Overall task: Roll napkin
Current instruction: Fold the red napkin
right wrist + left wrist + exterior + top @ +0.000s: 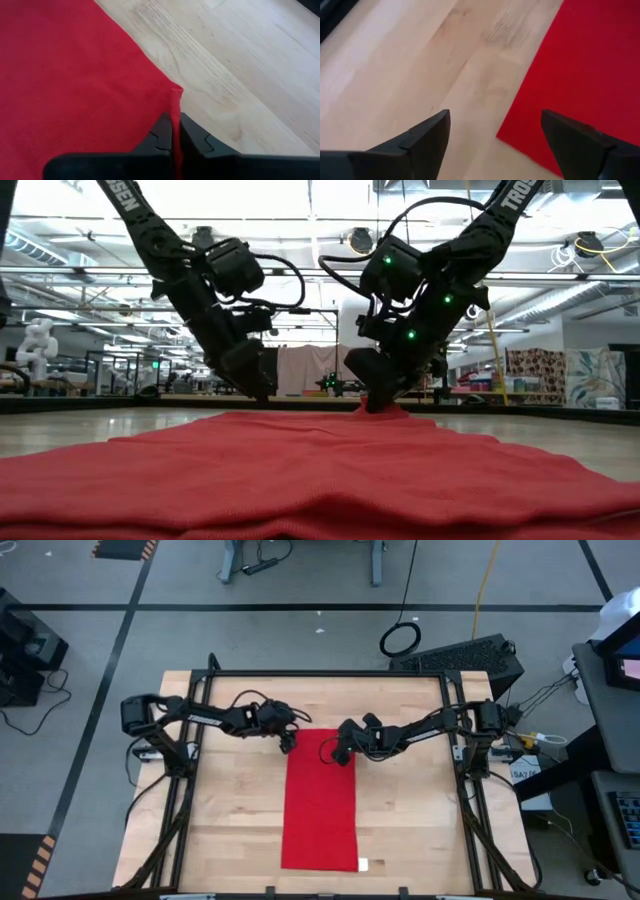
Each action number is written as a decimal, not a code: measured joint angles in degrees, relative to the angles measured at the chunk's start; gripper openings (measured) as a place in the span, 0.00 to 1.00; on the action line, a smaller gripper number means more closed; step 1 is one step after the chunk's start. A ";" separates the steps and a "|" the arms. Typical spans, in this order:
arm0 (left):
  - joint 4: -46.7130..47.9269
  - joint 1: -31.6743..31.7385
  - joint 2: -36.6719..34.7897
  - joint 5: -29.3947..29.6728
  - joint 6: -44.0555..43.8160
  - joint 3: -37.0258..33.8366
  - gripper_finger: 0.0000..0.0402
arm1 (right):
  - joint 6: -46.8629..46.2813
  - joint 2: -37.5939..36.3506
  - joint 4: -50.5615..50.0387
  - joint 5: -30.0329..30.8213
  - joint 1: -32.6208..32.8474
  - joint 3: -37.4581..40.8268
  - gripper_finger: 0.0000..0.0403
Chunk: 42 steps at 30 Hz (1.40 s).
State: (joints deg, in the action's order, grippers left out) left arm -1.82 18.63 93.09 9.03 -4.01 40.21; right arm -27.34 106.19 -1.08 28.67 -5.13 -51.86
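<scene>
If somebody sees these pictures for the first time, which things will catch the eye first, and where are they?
First comes the bright red fabric napkin, a long strip lying flat down the middle of the pale wooden table. At its far end, the right gripper is shut on the napkin's corner, pinching the cloth upward. The left gripper is open over the other far corner and holds nothing.

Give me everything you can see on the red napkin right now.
The bright red, thin fabric napkin lies flat on the light wooden table as a long folded strip, a small white tag at its near right corner. The right gripper is shut, pinching its far right corner and lifting it slightly. The left gripper is open over the far left corner, apparently not touching.
</scene>
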 joint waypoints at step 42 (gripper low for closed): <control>-4.50 -1.21 -13.98 12.54 6.10 0.35 0.01 | 19.89 -21.35 0.05 -2.92 -7.26 -0.07 0.01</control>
State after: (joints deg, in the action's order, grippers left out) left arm -6.33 17.43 79.10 21.58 2.09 40.56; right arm -7.44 84.84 -1.02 25.75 -12.38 -51.92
